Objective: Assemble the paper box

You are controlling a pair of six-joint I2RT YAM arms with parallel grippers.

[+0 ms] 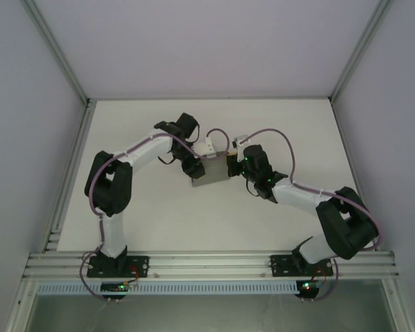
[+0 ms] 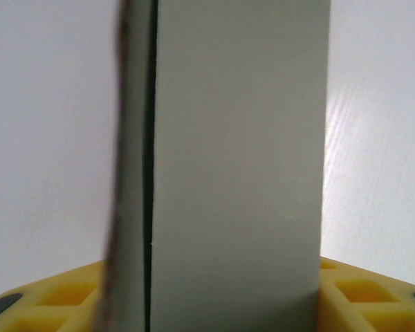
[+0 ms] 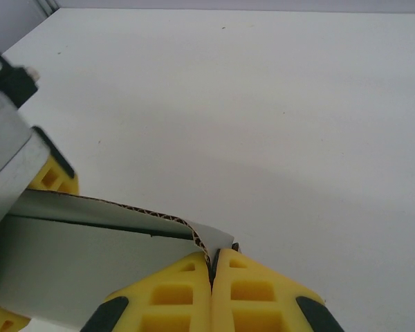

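Observation:
The paper box (image 1: 213, 171) is a grey cardboard piece held up between both arms at the middle of the table. In the left wrist view the box (image 2: 238, 159) fills the centre, and a thin flap (image 2: 128, 173) stands edge-on at its left. My left gripper (image 2: 207, 268) has its yellow fingers (image 2: 363, 290) spread on either side of the box; whether they press on it is unclear. My right gripper (image 3: 213, 254) is shut on a corner flap of the box (image 3: 90, 270), whose corrugated edge shows just above the fingertips. From above, the left gripper (image 1: 196, 169) and right gripper (image 1: 232, 164) flank the box.
The white table (image 1: 159, 221) lies under both arms. Aluminium frame posts (image 1: 69, 159) run along the left side and a rail (image 1: 207, 263) along the near edge. Grey walls enclose the back and sides. The left gripper's body (image 3: 7, 149) shows at the left of the right wrist view.

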